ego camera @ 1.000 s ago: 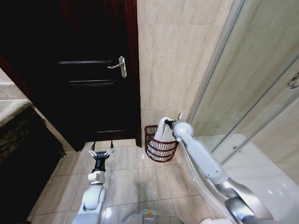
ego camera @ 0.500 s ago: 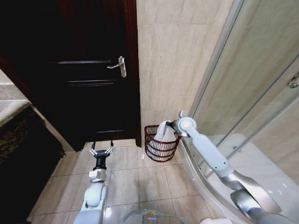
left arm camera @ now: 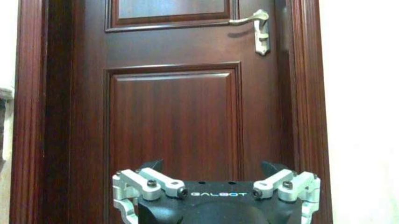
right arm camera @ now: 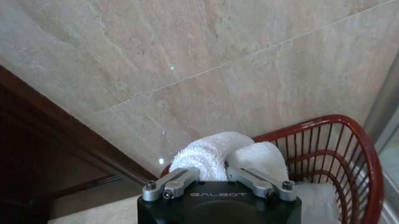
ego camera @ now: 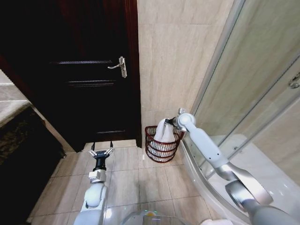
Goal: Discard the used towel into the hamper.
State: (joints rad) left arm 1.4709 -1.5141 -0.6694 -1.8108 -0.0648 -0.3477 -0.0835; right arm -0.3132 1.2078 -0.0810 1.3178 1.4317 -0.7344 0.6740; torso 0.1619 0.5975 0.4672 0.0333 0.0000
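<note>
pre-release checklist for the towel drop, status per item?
1. Towel over the hamper opening: ok, it hangs above the rim in the head view.
2. Right tool gripping the towel: ok, fingers closed on the fold.
3. Towel's lower end inside the hamper: ok in the head view, white cloth shows behind the ribs.
4. Hamper upright: ok, standing on the floor by the tiled wall.
5. Left tool out of the way: ok, open, low, facing the door.
6. Hamper's free depth: cannot tell.
</note>
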